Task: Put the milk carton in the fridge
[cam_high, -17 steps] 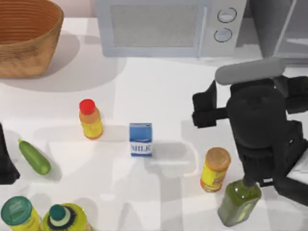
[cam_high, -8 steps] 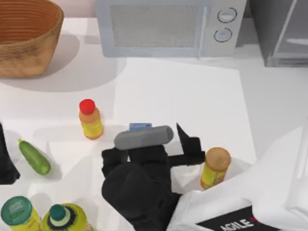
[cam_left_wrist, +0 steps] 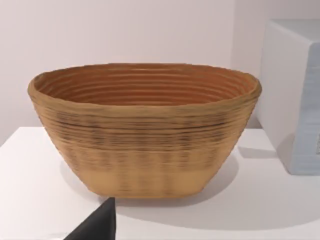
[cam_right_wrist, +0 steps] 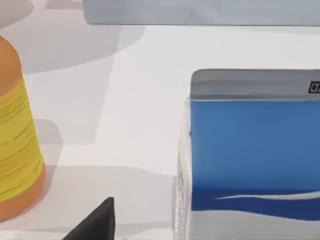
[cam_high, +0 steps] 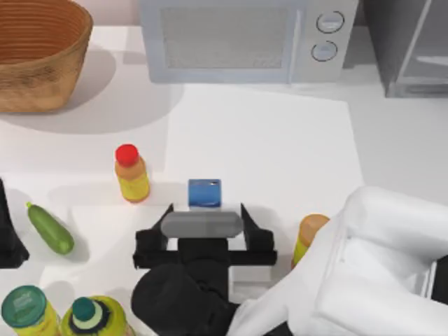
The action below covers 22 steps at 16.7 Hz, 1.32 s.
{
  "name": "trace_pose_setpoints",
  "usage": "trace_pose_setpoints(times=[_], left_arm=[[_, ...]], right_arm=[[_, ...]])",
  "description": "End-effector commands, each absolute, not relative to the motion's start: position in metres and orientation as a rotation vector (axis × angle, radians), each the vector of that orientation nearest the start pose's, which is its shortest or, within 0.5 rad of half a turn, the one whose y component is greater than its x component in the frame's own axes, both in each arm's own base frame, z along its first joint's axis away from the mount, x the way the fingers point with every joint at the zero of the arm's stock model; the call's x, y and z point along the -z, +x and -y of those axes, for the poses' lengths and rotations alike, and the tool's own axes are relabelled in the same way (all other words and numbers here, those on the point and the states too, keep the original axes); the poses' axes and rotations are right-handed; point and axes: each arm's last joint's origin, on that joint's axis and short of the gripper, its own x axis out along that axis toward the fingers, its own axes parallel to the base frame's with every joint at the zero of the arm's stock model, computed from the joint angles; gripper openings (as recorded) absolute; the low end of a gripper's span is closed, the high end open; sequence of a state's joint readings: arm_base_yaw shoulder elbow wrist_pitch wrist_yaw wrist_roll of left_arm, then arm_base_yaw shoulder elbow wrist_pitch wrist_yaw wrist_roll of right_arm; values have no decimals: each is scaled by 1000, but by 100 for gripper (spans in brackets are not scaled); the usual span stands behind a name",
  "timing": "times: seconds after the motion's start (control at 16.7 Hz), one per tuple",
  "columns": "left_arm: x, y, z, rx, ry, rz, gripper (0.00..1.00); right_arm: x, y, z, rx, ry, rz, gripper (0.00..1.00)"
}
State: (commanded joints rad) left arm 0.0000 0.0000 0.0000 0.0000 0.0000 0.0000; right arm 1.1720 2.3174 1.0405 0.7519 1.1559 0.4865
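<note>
Blue-topped milk carton (cam_high: 204,192) stands mid-tabletop (cam_high: 280,154), my right hand (cam_high: 205,215) spread wide just before it, so I judge the next step is closing squarely on its sides.

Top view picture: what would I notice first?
Probably the right arm's black hand, spread wide just in front of the little blue milk carton mid-table. Next, the big woven basket at the back left and the grey microwave behind.
</note>
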Motion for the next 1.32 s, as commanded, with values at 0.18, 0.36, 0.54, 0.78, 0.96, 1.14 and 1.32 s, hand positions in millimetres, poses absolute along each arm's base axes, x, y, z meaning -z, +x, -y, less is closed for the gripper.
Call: trace_pose_setpoints(times=[0.18, 0.36, 0.54, 0.78, 0.96, 1.14, 1.32], left_arm=[[-160, 106, 1, 0, 0, 0, 100], [-160, 106, 1, 0, 0, 0, 100], [-160, 106, 1, 0, 0, 0, 100], [-160, 106, 1, 0, 0, 0, 100], [-160, 106, 1, 0, 0, 0, 100], [-160, 106, 1, 0, 0, 0, 100], [-160, 106, 1, 0, 0, 0, 100]], right_arm=[[-35, 180, -362, 10, 1, -200, 100], [-35, 182, -360, 13, -1, -202, 100], [-31, 201, -361, 11, 2, -203, 100], [-25, 228, -361, 11, 1, -200, 100], [-25, 229, -361, 10, 1, -200, 100], [-25, 229, -361, 10, 1, -200, 77], [-25, 229, -361, 10, 1, -200, 55]])
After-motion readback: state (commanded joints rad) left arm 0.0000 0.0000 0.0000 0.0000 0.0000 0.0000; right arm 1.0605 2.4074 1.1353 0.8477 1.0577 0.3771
